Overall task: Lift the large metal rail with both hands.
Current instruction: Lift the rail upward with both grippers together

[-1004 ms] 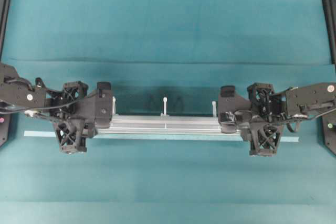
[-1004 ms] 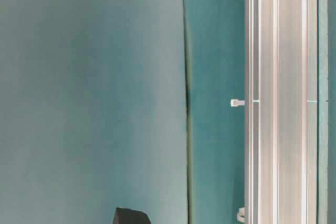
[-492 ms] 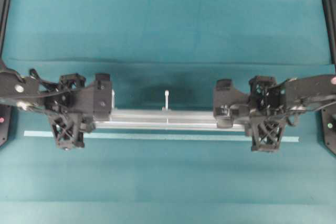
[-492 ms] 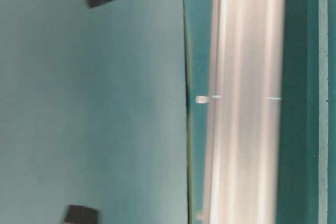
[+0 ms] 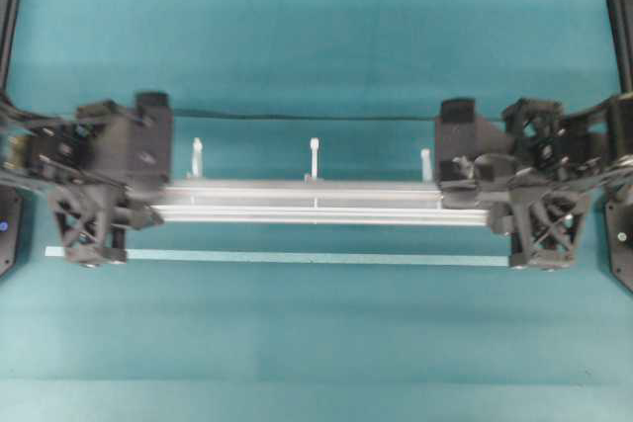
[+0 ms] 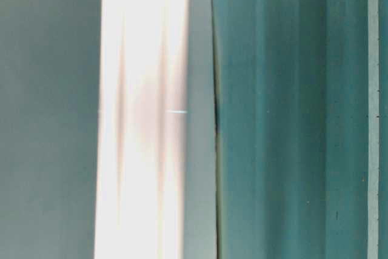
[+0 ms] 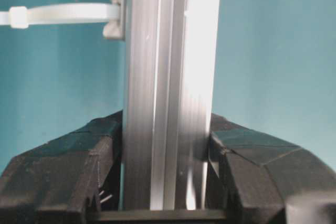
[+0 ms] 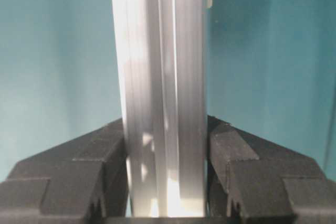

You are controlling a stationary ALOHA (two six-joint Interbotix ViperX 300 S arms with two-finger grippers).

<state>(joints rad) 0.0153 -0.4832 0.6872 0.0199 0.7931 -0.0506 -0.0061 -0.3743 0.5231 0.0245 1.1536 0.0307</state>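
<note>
The large metal rail (image 5: 316, 203) is a long silver aluminium extrusion with lengthwise grooves; it lies level and runs left to right across the overhead view. Three white zip ties (image 5: 314, 157) stick out from its far side, spaced along its length. The left gripper (image 7: 167, 174) clamps one end, a black finger (image 7: 79, 166) pressed to each side face; the right gripper (image 8: 166, 177) clamps the other end likewise. In the table-level view the rail (image 6: 145, 113) is a bright blurred band (detail lost), standing apart from the teal table surface (image 6: 291, 150).
</note>
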